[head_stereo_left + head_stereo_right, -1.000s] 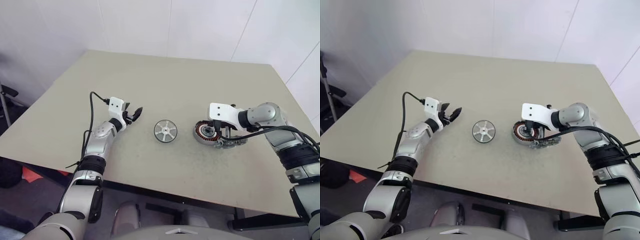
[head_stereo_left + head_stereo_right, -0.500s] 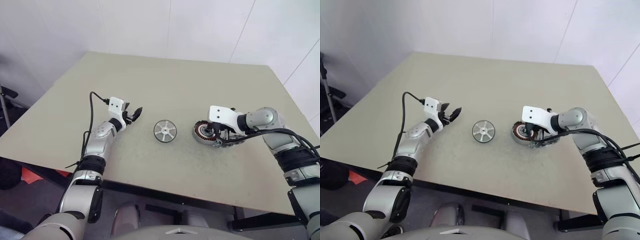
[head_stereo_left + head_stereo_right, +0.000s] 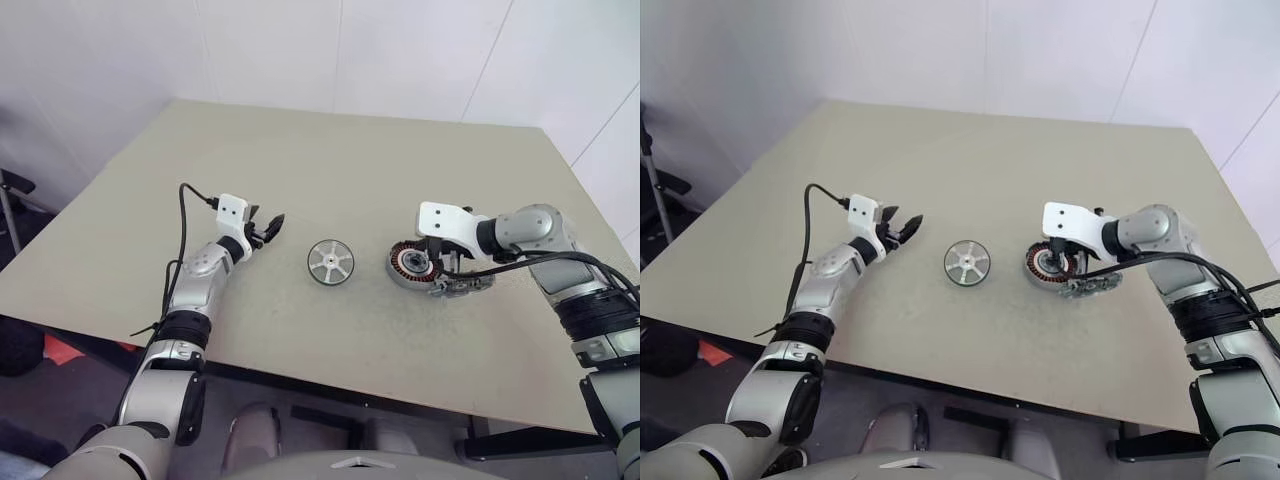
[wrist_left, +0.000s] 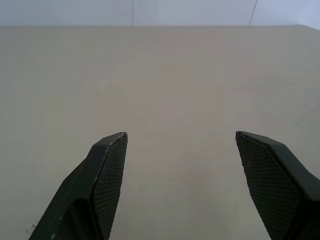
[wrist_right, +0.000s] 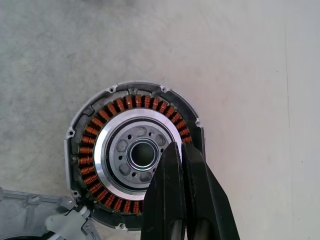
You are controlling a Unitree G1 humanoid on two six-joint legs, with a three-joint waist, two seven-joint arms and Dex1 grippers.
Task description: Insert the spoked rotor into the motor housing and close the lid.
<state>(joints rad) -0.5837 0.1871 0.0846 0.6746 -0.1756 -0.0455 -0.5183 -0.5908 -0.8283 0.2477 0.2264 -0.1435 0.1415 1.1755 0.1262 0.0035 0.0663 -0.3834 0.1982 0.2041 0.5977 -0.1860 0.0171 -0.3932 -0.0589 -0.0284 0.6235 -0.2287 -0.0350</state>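
A bare test room or robotics lab, set up for bench trials and not for living or trade. One plain beige table (image 3: pixel 330 170) stands against white panelled walls (image 3: pixel 400 50) whose seams run straight up the far side. Its top is matt and slightly scuffed, with no cloth, dishes or office gear on it. The only items on it are loose machine parts: an open motor housing (image 5: pixel 135 155) with a ring of copper windings toward the right, its grey lid (image 5: pixel 20 215) just beside it, and a spoked rotor (image 3: pixel 330 263) lying near the middle. At the far left, beyond the table edge, part of a dark stand (image 3: pixel 660 190) shows against the wall.
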